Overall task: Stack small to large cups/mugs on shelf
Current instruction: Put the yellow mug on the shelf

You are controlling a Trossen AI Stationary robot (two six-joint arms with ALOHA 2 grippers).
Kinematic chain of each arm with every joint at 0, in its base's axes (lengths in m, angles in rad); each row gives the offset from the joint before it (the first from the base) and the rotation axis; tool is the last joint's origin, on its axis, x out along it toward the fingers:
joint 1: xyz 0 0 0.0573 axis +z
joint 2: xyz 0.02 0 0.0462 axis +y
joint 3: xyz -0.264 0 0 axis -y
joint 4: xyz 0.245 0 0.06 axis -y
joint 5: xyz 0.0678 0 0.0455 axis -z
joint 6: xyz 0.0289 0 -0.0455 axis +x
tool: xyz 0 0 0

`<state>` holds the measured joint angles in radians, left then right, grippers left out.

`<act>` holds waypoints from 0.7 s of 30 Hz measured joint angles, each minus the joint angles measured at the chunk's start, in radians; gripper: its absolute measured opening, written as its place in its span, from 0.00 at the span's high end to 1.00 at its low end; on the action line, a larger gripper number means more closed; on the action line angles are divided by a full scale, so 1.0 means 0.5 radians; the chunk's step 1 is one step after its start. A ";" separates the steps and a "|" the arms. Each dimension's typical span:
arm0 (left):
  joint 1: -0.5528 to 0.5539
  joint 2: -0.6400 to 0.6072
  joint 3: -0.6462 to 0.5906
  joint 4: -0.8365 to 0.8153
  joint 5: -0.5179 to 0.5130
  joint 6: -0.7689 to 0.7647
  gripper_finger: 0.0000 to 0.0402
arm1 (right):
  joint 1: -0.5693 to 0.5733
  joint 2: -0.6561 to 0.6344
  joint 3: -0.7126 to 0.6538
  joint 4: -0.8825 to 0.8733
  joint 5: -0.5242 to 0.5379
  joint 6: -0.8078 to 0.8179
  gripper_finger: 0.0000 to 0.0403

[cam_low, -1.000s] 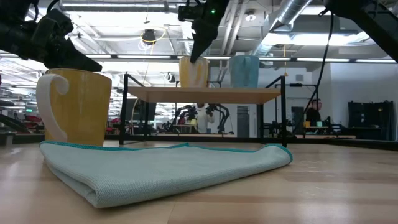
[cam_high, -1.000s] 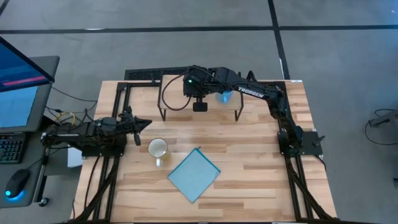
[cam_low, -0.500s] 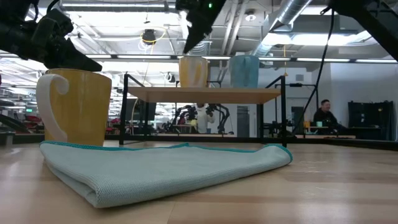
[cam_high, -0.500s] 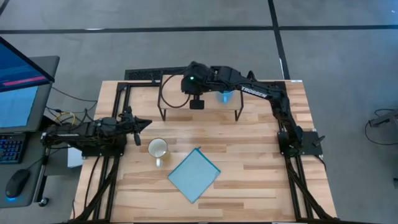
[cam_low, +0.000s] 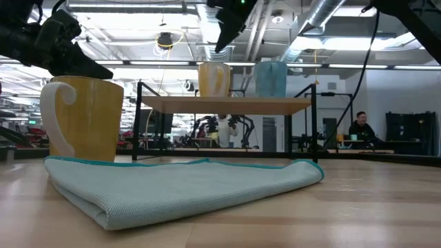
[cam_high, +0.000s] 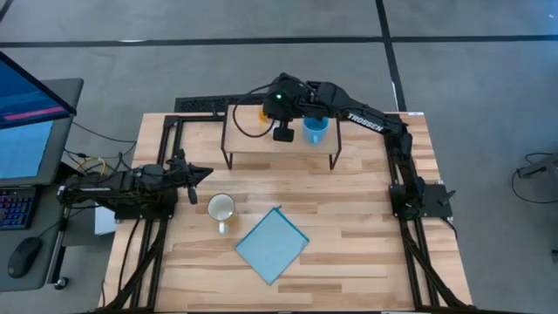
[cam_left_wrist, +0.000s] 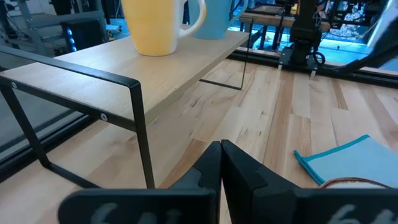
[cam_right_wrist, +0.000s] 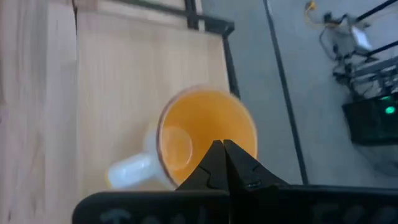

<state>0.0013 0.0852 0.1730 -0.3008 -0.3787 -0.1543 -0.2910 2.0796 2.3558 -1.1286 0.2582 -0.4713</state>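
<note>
High view: right hand [cam_high: 282, 133], pinched shut and empty, is hovering over the shelf [cam_high: 279, 150] at upper centre, orange mug [cam_high: 262, 112] just up-left, blue mug [cam_high: 316, 128] just right; cream mug [cam_high: 221, 208] sitting nearer the closed, idle left hand [cam_high: 202, 174].

We look straight down past our right gripper [cam_right_wrist: 222, 148], its two dark fingers pressed together, onto the orange mug [cam_right_wrist: 202, 134]. The mug stands upright on the shelf's light wood top [cam_right_wrist: 118, 81], its white handle [cam_right_wrist: 130, 170] sticking out sideways. The fingertips hang over the mug's open mouth. Beyond the shelf's black frame lies grey floor [cam_right_wrist: 298, 81] with cables.
</note>
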 joint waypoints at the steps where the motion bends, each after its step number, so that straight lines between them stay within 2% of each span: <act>1: 0.000 -0.001 0.000 0.000 0.009 0.000 1.00 | -0.007 0.001 0.000 -0.026 -0.005 0.001 0.99; 8: 0.000 -0.001 0.000 0.000 0.035 -0.041 1.00 | -0.023 -0.013 0.000 -0.167 -0.163 0.029 0.93; 12: 0.001 -0.001 0.000 -0.001 0.035 -0.043 1.00 | -0.023 -0.018 0.000 -0.299 -0.183 -0.014 0.91; 21: 0.000 -0.001 0.000 0.014 0.019 -0.045 1.00 | -0.007 -0.060 -0.002 -0.413 -0.187 0.052 0.96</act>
<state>0.0013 0.0849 0.1730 -0.2935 -0.3694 -0.1768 -0.2945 2.0497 2.3548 -1.3349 0.1647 -0.4451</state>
